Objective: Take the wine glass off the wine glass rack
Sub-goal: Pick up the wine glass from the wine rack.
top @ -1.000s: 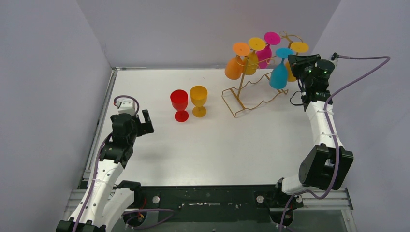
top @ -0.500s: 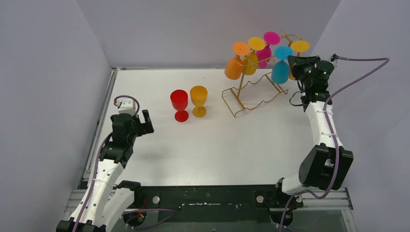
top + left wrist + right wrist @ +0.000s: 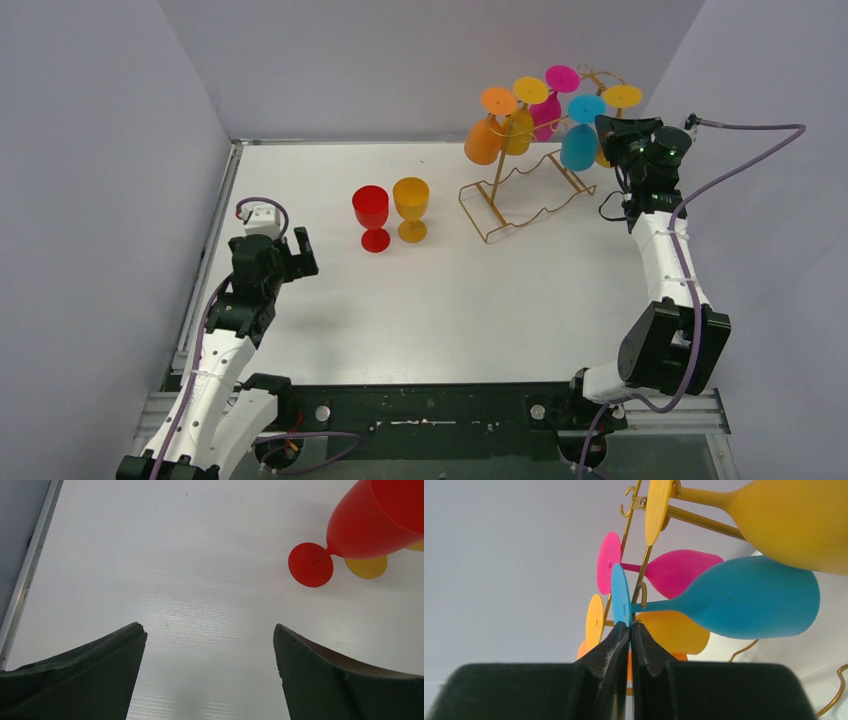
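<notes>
The gold wire wine glass rack stands at the back right with several coloured glasses hanging upside down from its top bar. A blue wine glass hangs second from the right. In the right wrist view my right gripper is shut on the edge of the round foot of this blue wine glass, whose stem still lies in a rack hook. From above, the right gripper is level with the rack's top. My left gripper hovers open over the table at the left, holding nothing, as the left wrist view also shows for this gripper.
A red glass and an orange-yellow glass stand upright on the white table, left of the rack. Orange, yellow and pink glasses hang beside the blue one. Grey walls enclose the table.
The right jaws have closed onto the blue glass's foot, and the blue glass has tilted slightly on the rack. The left arm has not moved.
</notes>
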`<state>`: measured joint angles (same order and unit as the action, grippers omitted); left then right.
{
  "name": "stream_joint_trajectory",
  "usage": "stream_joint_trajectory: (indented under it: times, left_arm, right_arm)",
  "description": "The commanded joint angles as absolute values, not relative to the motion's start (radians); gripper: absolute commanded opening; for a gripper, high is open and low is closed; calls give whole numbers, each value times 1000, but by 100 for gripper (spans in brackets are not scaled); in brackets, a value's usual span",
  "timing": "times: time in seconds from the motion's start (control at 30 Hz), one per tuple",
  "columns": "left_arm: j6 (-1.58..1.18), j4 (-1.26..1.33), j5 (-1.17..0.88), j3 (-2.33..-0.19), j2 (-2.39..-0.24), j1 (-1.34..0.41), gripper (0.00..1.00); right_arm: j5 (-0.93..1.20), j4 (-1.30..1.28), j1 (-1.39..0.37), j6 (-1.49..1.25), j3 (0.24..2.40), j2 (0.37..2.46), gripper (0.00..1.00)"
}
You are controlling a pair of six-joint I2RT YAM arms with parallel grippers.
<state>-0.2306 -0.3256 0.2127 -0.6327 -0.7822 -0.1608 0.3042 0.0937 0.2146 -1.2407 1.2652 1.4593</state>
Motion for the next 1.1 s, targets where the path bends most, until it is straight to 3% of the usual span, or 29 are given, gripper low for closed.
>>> stream_joint_trajectory:
  times: [0.0,1.07]
  left_arm:
    - [-218,-306,219,-652,-778,-155,98]
    - [-216,-309,209,-653,-778,-155,97]
  right_arm:
    - [306,176,222,-1273,1257,1394,0]
    - [200,80,230,-1215,1213,1285,0]
